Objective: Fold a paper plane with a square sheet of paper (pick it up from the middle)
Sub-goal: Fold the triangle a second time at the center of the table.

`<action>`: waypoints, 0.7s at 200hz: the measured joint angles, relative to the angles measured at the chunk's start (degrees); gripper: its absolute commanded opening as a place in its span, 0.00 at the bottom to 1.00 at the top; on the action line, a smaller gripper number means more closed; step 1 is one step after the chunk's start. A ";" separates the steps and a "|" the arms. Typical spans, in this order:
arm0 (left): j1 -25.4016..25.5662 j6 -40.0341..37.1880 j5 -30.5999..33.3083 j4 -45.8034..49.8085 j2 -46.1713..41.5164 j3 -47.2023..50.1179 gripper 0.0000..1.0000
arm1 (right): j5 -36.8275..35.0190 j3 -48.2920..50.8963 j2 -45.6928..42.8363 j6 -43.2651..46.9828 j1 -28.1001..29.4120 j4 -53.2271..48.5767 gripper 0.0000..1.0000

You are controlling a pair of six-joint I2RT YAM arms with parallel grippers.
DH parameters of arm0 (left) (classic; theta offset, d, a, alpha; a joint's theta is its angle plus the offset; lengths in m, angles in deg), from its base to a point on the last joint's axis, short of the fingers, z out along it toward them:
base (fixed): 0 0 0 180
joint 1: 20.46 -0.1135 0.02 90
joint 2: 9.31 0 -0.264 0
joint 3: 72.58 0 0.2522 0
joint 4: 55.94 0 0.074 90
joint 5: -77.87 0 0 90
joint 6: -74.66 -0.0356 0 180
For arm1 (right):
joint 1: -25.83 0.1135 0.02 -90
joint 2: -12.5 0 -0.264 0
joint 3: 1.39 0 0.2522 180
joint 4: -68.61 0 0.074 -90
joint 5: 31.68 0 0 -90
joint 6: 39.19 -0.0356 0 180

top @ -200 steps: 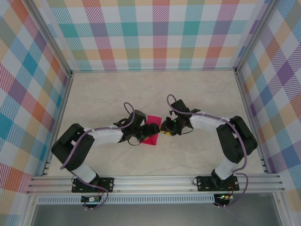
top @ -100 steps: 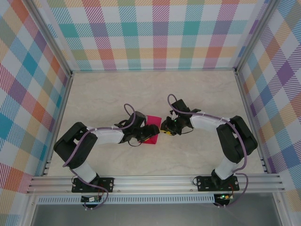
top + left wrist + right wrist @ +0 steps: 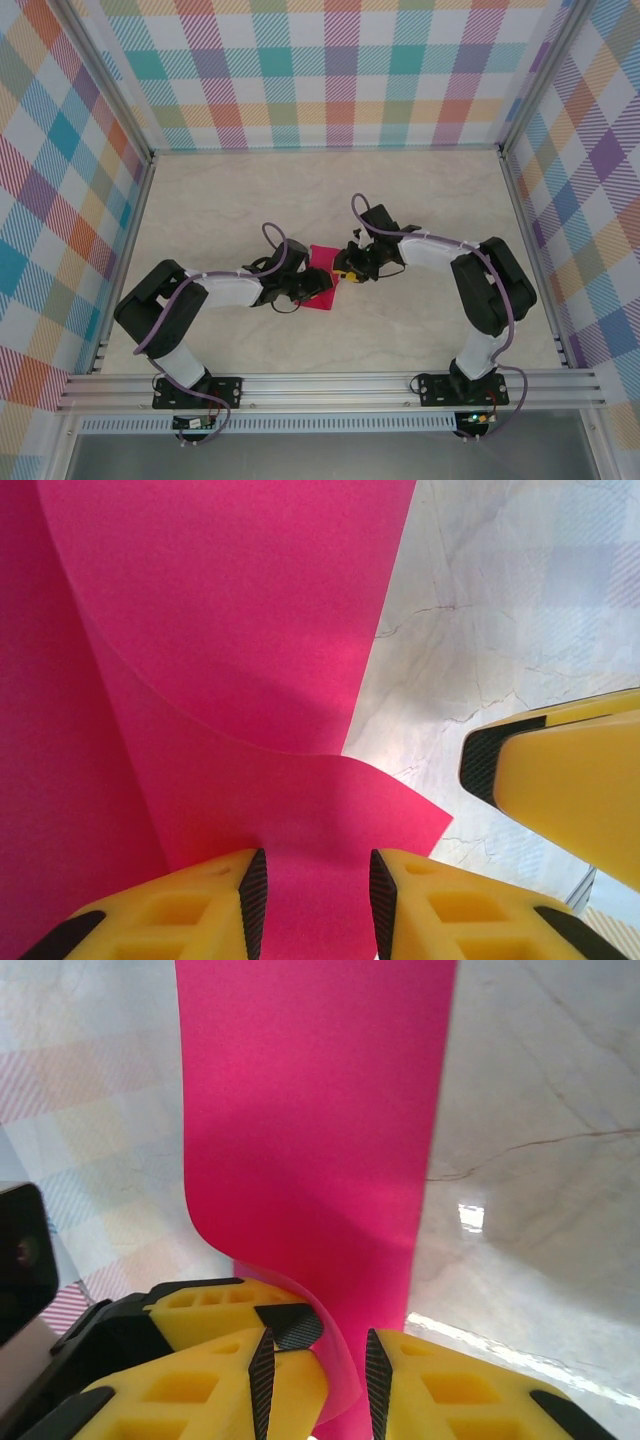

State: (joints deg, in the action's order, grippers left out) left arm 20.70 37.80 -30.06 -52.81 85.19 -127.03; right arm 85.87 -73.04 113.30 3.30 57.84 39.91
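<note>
Left gripper [image 3: 312,880] has narrowed and right gripper [image 3: 317,1360] has edged left; both sit part-spread astride lifted edges of the square sheet of paper [image 3: 322,262] mid-table, probably to fold it, though I cannot tell if either actually pinches.

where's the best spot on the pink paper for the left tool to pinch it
Probably the lifted, curling edge of the pink paper, approached from the left tool side, fingers straddling it: that flap arches off the table, while the rest lies flat.

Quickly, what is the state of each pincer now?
Left pincer: jaws apart, paper between them.
Right pincer: jaws apart, paper between them.
</note>
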 measured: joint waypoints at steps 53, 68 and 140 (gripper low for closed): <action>0.00 0.00 0.46 0.13 -0.20 0.07 0.35 | 0.81 -0.15 1.49 1.53 0.00 -0.83 0.32; 0.00 0.00 0.59 0.17 -0.28 0.07 0.35 | 1.01 -0.15 1.49 2.29 0.00 -1.07 0.32; 0.00 0.00 0.66 0.42 -0.50 0.07 0.34 | 4.33 -0.24 1.84 5.79 0.00 -1.62 0.18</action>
State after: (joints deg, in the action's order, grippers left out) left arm 20.70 37.80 -29.41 -52.39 84.69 -126.97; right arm 90.19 -73.28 115.13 9.10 57.84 38.30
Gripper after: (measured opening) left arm 0.341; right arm 0.204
